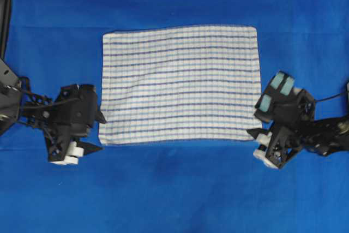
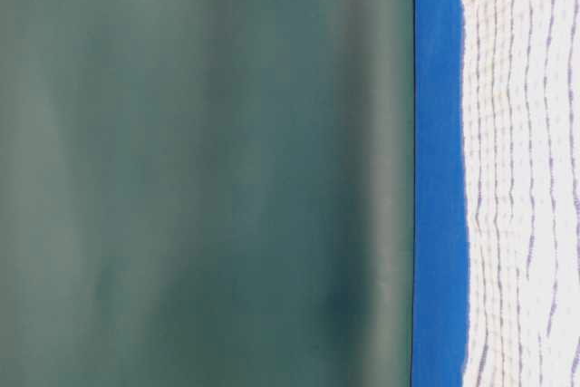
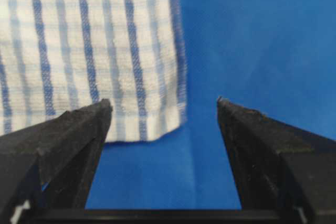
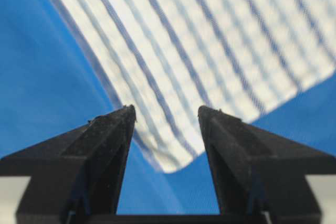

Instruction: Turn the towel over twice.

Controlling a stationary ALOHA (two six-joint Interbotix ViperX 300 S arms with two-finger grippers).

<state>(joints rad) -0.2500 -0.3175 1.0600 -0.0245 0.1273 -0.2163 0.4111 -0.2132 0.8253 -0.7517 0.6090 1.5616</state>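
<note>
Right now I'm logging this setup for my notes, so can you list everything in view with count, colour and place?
towel: one, white with dark-blue and light-blue stripes, spread flat mid-table.
blue sheet: one, plain blue, covering the table under the towel.
backdrop: one, dull green, behind the table in the table-level view.
left pincer: one, black, open, off the towel's near-left corner.
right pincer: one, black, open, off the towel's near-right corner.

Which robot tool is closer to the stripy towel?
Left, I think, but only just. The left tool sits open beside the towel at its lower left corner. The right tool sits open off the lower right corner. Neither holds it.
</note>
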